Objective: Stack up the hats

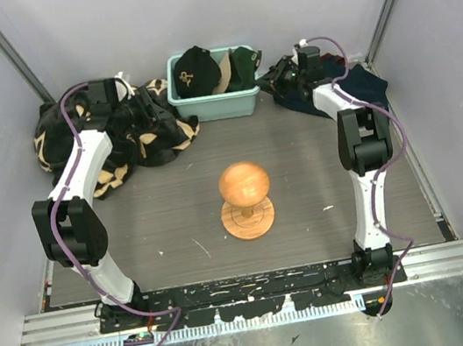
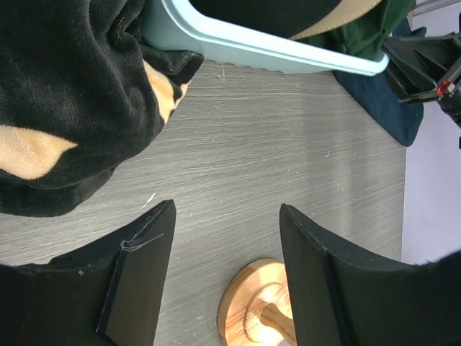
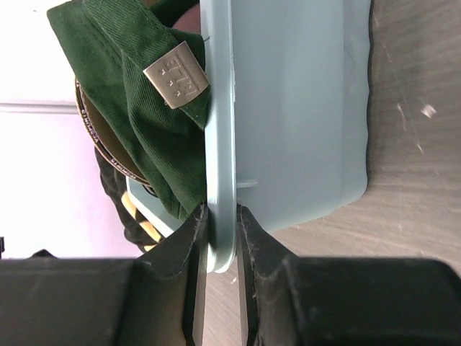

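Observation:
A teal bin (image 1: 214,98) at the back holds a black cap with a tan logo (image 1: 194,70) and a dark green cap (image 1: 242,65); a strip of tan fabric (image 1: 223,77) shows between them. No pink cap is in view. My right gripper (image 1: 273,77) is shut on the bin's right rim (image 3: 221,238), with the green cap (image 3: 144,130) just inside it. My left gripper (image 1: 148,107) is open and empty above the table (image 2: 227,216), to the left of the bin (image 2: 252,50).
A wooden stand with a ball head (image 1: 243,184) stands mid-table; its base shows in the left wrist view (image 2: 252,310). A black blanket with tan marks (image 1: 110,135) lies at the back left. A dark navy cloth (image 1: 359,85) lies at the back right.

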Robot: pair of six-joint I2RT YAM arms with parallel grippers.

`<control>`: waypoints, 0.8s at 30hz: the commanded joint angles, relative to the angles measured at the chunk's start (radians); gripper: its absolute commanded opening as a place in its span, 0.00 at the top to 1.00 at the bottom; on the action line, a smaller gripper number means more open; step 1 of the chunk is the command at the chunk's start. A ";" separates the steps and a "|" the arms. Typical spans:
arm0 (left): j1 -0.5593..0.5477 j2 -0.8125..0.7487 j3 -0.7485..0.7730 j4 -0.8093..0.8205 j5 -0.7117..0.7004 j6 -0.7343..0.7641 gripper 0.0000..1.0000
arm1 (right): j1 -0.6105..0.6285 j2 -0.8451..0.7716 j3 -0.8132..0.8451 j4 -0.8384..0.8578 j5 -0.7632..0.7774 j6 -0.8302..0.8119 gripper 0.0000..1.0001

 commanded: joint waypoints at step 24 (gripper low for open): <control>0.002 -0.081 -0.116 0.083 0.060 -0.036 0.34 | -0.093 -0.639 -0.308 -0.384 0.078 -0.412 0.50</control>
